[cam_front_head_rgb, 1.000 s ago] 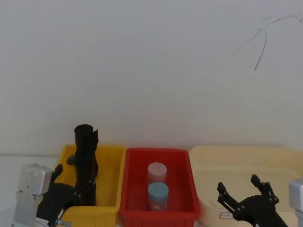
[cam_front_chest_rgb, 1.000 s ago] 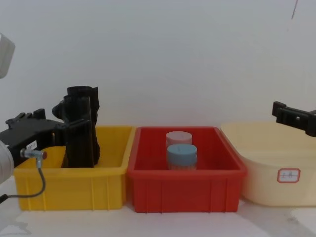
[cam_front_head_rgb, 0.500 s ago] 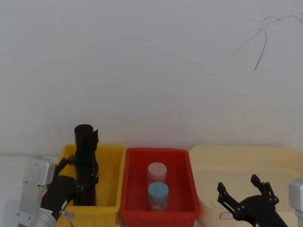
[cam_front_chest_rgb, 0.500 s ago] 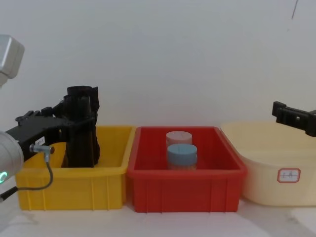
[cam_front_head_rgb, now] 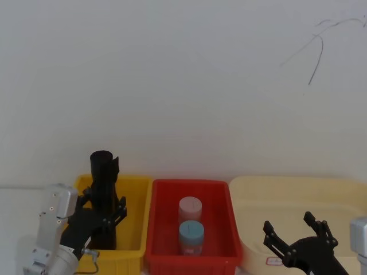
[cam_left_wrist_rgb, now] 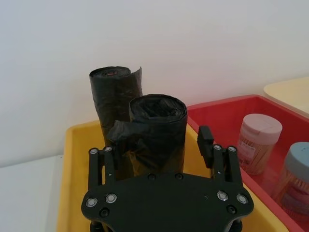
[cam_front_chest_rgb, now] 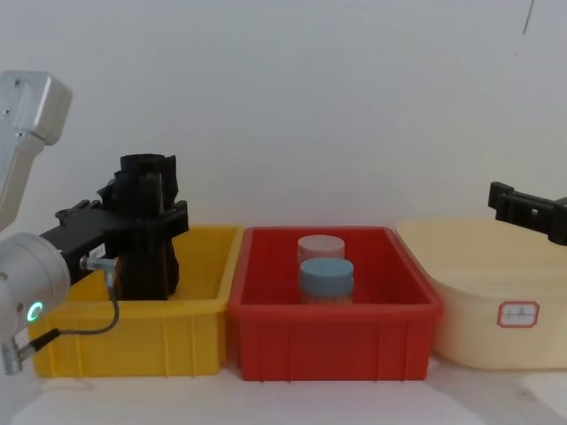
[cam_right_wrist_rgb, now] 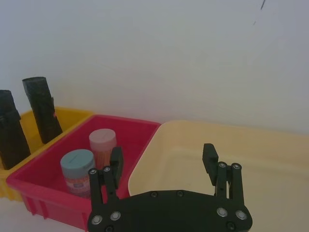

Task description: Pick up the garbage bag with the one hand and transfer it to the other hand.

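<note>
The garbage bag (cam_front_head_rgb: 102, 166), a wrinkled black roll with a flat top, stands upright in the yellow bin (cam_front_head_rgb: 137, 195). The left wrist view shows the garbage bag (cam_left_wrist_rgb: 113, 92) in front of another black roll with a flared flap at its top. My left gripper (cam_left_wrist_rgb: 157, 145) is open, one finger on each side of the garbage bag, not closed on it. From the chest, the left gripper (cam_front_chest_rgb: 164, 212) reaches across both rolls at mid height. My right gripper (cam_front_head_rgb: 288, 223) hangs open over the cream tub, holding nothing.
A red bin (cam_front_chest_rgb: 332, 341) in the middle holds a pink-lidded jar (cam_front_head_rgb: 190, 207) and a blue-lidded jar (cam_front_head_rgb: 191, 235). A cream tub (cam_front_chest_rgb: 469, 328) stands on the right. A white wall runs close behind all three containers.
My left gripper has pushed forward into the yellow bin, its fingers now on either side of the garbage bag. The rolls and the right arm have not moved.
</note>
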